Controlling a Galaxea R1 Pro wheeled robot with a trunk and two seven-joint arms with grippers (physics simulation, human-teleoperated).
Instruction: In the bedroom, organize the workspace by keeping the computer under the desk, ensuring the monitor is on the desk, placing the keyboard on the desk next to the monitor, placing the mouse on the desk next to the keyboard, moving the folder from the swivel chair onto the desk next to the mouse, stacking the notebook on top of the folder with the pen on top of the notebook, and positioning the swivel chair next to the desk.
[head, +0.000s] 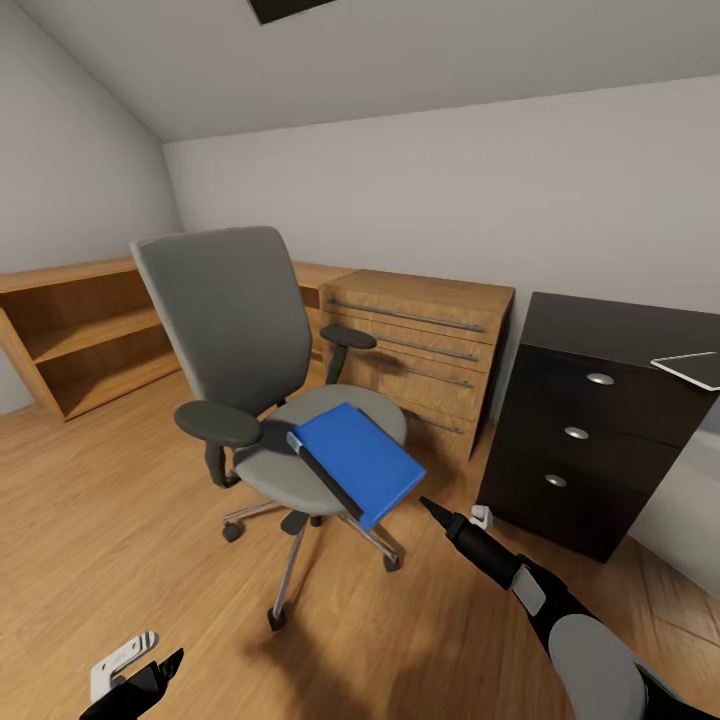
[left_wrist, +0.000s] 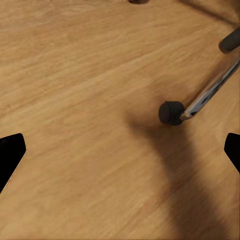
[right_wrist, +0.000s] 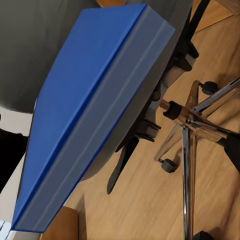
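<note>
The swivel chair (head: 235, 330), grey with black armrests and a chrome star base, stands mid-floor. The bright blue folder (head: 358, 462) lies on its seat and overhangs the front edge. My right gripper (head: 433, 509) hovers just off the folder's near corner, apart from it. In the right wrist view the folder's edge (right_wrist: 95, 120) looms close between the open fingers of the right gripper (right_wrist: 120, 152). My left gripper (head: 140, 675) hangs low over the floor and stands open and empty (left_wrist: 120, 152), near a chair caster (left_wrist: 171, 112). The black desk (head: 590, 440) stands at the right. A pale flat pad, seemingly the notebook (head: 690, 368), lies on it.
A light wooden drawer chest (head: 425, 340) stands behind the chair against the grey wall, close to the desk's drawers. A low wooden shelf unit (head: 80, 340) runs along the left wall. Open wood floor (head: 100, 520) lies to the left of the chair.
</note>
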